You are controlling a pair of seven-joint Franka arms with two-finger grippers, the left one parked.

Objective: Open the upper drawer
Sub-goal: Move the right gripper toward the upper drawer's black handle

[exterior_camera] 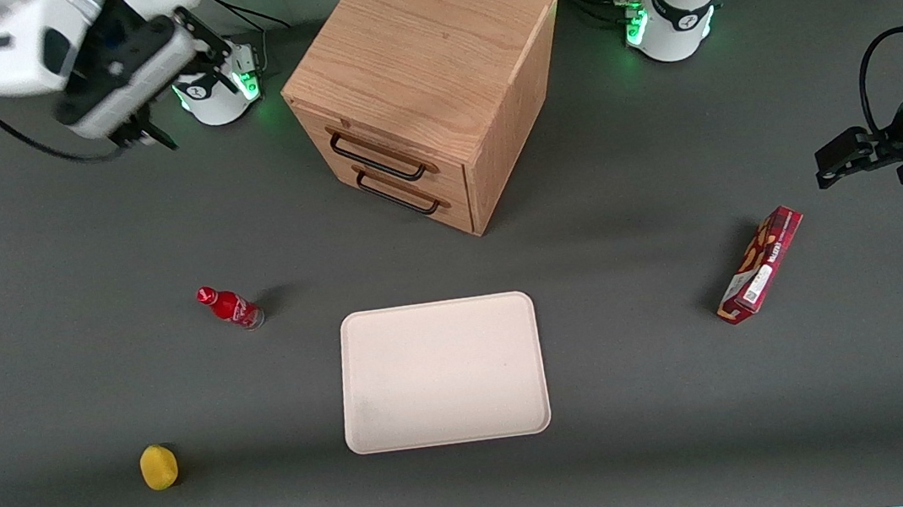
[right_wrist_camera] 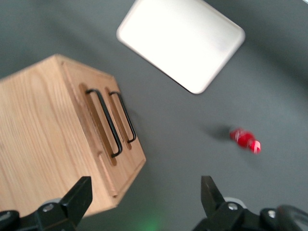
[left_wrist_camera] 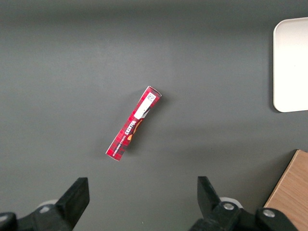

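Note:
The oak cabinet stands at the middle of the table, its front turned toward the working arm's end. The upper drawer is shut flush, its black bar handle just above the lower drawer's matching handle. My right gripper hangs high over the table near its arm's base, well apart from the cabinet and open with nothing between its fingers. In the right wrist view the upper drawer's handle lies ahead of the open gripper, with the lower handle beside it.
A small red bottle lies on the table in front of the drawers, nearer the front camera. A white tray sits nearer the camera than the cabinet. A yellow fruit lies by the table's near edge. A red box lies toward the parked arm's end.

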